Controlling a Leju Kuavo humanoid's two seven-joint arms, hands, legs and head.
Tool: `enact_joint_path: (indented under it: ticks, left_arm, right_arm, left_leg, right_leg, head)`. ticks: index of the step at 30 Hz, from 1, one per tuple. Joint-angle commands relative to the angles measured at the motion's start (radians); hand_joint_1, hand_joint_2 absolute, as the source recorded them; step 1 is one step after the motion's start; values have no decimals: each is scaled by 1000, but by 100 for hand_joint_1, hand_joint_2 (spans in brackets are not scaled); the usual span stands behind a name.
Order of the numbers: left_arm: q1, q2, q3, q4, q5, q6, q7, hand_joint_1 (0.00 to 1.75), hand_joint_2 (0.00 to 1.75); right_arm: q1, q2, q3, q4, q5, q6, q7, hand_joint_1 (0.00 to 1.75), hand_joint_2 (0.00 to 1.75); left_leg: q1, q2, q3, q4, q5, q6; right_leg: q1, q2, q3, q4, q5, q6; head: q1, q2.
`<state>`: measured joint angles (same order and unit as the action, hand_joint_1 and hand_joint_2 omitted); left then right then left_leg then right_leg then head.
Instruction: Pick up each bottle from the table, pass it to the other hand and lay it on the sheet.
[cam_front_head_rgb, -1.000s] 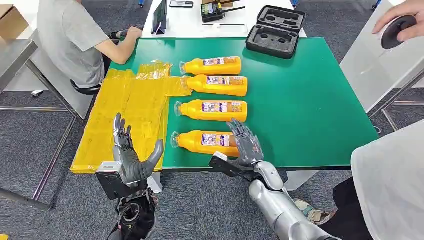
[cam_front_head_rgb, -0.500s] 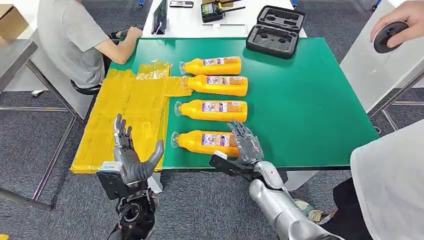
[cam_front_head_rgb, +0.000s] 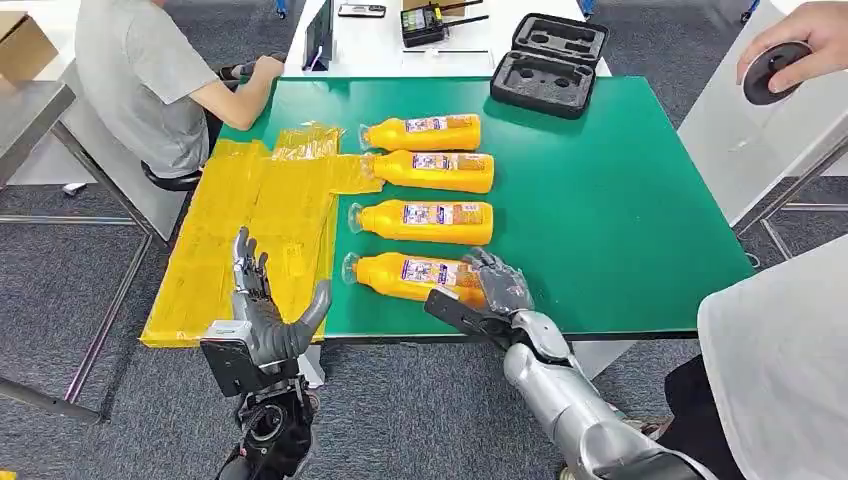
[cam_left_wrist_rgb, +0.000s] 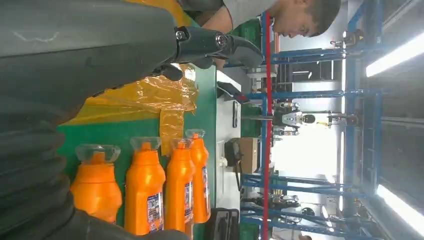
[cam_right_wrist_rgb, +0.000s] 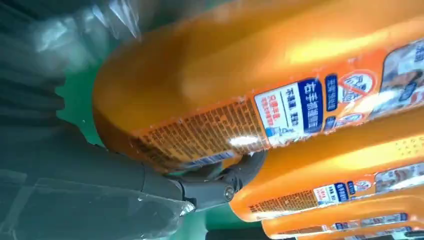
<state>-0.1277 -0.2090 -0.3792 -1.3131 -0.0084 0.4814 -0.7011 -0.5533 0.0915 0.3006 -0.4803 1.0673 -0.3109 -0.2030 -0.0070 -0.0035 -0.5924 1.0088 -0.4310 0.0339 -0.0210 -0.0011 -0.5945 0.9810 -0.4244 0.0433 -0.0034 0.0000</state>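
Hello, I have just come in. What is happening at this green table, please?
A humanoid robot is starting to pick up orange bottles. Its right hand is closing around the base of the nearest bottle, which lies on the green table with three more bottles beside it. Its left hand waits open over the yellow sheet, holding nothing. No bottle is on the sheet yet. A person in a grey shirt sits at the far left corner.

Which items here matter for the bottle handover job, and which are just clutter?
Job: four orange plastic bottles lying on the green table, nearest under the right hand; crinkled yellow plastic sheet; left hand.
Clutter: black foam-lined case; black radio handset.
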Motion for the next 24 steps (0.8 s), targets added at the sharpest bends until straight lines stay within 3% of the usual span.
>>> enact_joint_path:
  ticks: [1, 11, 13, 22, 24]
  left_arm:
    - [-37, 0, -7, 71, -1, -5, 3, 0, 175]
    - [-39, 1, -11, 67, -7, 3, 3, 0, 175]
    - [-37, 1, -11, 63, -8, 6, 3, 0, 175]
    - [-37, 1, -11, 63, -8, 6, 3, 0, 175]
    - [-33, 0, -12, 50, -11, 14, 3, 0, 175]
  right_arm:
    - [-26, -17, -11, 99, 11, 40, 17, 175, 175]
    - [-24, -19, -41, 93, -15, 45, -23, 175, 175]
    - [-18, -13, -69, 81, -52, 43, -70, 175, 175]
    - [-18, -13, -69, 81, -52, 43, -70, 175, 175]
    - [-3, 6, -151, 55, -174, 76, -210, 175, 175]
  left_leg:
    - [2, -3, 3, -1, 0, -3]
    - [1, -2, 4, -1, 0, -1]
    - [2, -3, 4, -1, 0, -2]
    - [1, -2, 3, -1, 0, -1]
    - [1, -2, 3, -1, 0, -1]
  right_leg:
    - [3, -4, 5, -2, -1, -2]
    - [1, -2, 5, -1, -1, -2]
    - [2, -3, 6, -1, -1, -2]
    - [1, -2, 4, -1, -1, -1]
    - [1, -2, 5, -1, -1, -1]
  head:
    - [0, 0]
    - [0, 0]
    - [0, 0]
    - [0, 0]
    - [0, 0]
